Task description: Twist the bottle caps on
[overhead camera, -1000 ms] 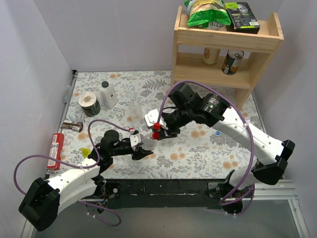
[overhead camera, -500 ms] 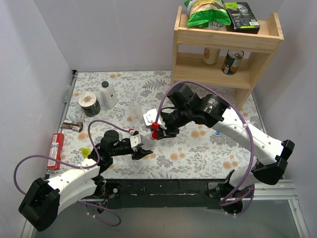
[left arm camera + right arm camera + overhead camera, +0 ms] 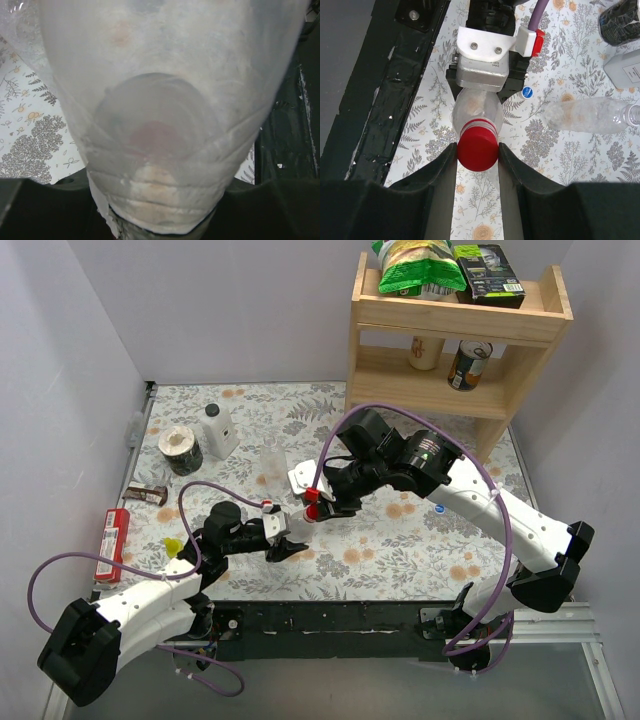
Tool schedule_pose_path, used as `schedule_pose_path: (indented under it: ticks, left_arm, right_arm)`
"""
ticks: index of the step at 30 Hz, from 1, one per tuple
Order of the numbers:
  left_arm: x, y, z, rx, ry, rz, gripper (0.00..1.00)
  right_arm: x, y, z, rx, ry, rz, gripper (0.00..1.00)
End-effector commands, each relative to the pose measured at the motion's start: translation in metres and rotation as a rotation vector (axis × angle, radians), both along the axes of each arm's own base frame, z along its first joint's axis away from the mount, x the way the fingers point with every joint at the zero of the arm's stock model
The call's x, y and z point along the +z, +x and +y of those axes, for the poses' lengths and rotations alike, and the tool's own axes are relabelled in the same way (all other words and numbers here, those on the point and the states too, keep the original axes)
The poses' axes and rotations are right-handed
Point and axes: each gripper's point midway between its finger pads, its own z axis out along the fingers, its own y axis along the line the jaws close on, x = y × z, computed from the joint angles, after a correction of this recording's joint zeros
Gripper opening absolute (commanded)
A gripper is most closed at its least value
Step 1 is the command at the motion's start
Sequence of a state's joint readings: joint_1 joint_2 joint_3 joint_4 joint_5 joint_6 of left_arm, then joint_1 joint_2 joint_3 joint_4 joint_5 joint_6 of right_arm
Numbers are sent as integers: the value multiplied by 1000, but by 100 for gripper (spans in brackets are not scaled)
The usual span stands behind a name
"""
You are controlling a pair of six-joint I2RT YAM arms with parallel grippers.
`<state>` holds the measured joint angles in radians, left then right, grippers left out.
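Floral-print table cover [image 3: 400, 540] under both arms. Landmark is the clear bottle [image 3: 472, 111]. On its body the left gripper [image 3: 481, 97] has its jaws clamped. On its neck sits the red cap [image 3: 478, 148], and the right gripper [image 3: 478, 151] pinches that cap from both sides. Left wrist view: the bottle's base fills the frame, a red blur showing through. One blue cap [image 3: 527, 92] lies just beside the bottle. The second clear bottle [image 3: 590, 114] stands upright near it. The wooden shelf [image 3: 455, 340] stands well beyond the bottle, to its right.
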<state>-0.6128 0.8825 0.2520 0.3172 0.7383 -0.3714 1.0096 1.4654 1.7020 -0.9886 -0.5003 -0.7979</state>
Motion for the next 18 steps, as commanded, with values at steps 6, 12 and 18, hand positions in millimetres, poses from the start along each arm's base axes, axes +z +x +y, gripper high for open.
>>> schedule_pose_path:
  ticks: [6, 12, 18]
  left_arm:
    - [47, 10, -10, -45, -74, -240, 0]
    - [50, 11, -11, -32, -82, -222, 0]
    - [48, 9, -10, -37, -80, -209, 0]
  right_arm:
    - [-20, -1, -4, 55, -67, -22, 36]
    - [-22, 2, -5, 64, -60, -84, 36]
    - [-23, 6, -4, 65, -54, -122, 36]
